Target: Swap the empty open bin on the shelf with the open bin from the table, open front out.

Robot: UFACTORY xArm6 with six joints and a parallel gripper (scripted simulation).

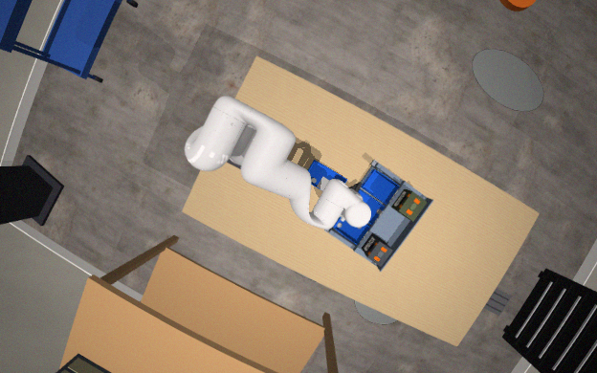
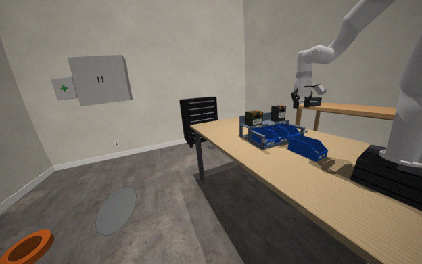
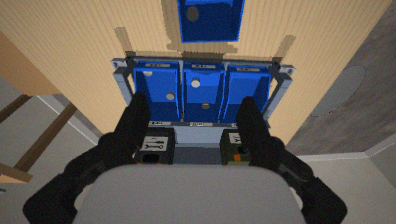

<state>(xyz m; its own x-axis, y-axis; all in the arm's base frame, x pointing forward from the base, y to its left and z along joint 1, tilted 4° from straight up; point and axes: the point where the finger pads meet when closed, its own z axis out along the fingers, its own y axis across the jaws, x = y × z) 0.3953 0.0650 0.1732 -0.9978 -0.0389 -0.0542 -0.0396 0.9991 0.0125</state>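
The empty open bin [image 3: 247,90] [image 1: 381,184] [image 2: 260,136] is blue and sits in the shelf's right-hand place in the wrist view. The shelf [image 3: 281,97] [image 1: 390,225] is grey. Its middle bin [image 3: 212,95] and left bin [image 3: 157,87] hold small round parts. The open bin from the table [image 3: 220,22] [image 1: 327,173] [image 2: 306,147] stands on the table in front of the shelf; a round part shows in it. My gripper [image 3: 194,105] [image 2: 301,105] is open and empty, high above the shelf; the arm hides it in the top view.
A dark box [image 3: 155,142] [image 1: 378,250] [image 2: 278,113] and a green box [image 3: 232,147] [image 1: 411,205] [image 2: 254,118] stand on the shelf's rear part, behind the bins. Side posts flank the row of bins. The wooden table top [image 1: 460,239] [image 2: 315,183] extends around the shelf.
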